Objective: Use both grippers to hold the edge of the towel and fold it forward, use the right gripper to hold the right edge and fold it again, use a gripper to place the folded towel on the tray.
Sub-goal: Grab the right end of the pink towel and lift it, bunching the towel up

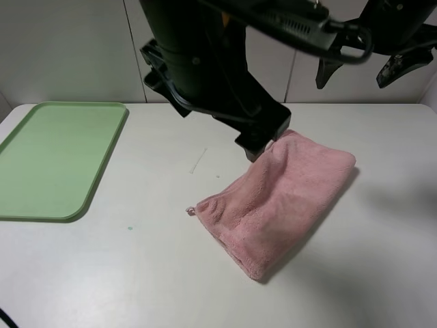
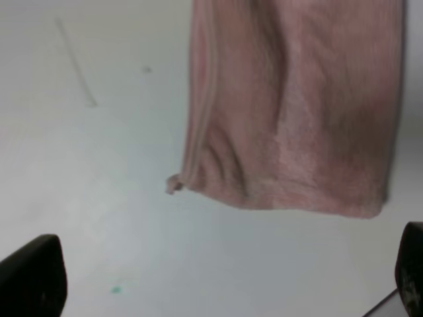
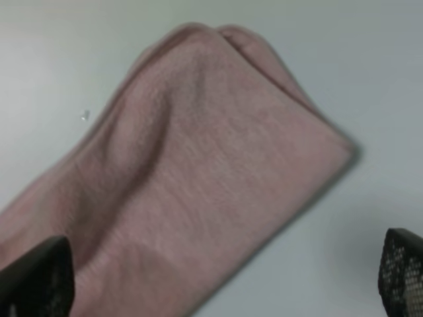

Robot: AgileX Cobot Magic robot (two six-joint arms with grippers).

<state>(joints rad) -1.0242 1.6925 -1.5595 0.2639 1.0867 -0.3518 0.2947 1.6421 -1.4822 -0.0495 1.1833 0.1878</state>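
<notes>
Under bright, even light the towel (image 1: 280,198) throws a soft shadow toward 4 o'clock on the table (image 1: 171,273), and both wrist views are blurred.

In the exterior high view the left arm (image 1: 205,61) ends just beside the far corner of the towel (image 1: 287,191). The tray (image 1: 61,157) is cut off at the frame's left edge. Both wrist views are blurred; the left gripper (image 2: 221,277) and right gripper (image 3: 225,277) show only finger ends at the frame corners.

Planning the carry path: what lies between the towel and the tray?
Only bare table with a faint scratch lies between towel and tray, in the high view.
</notes>
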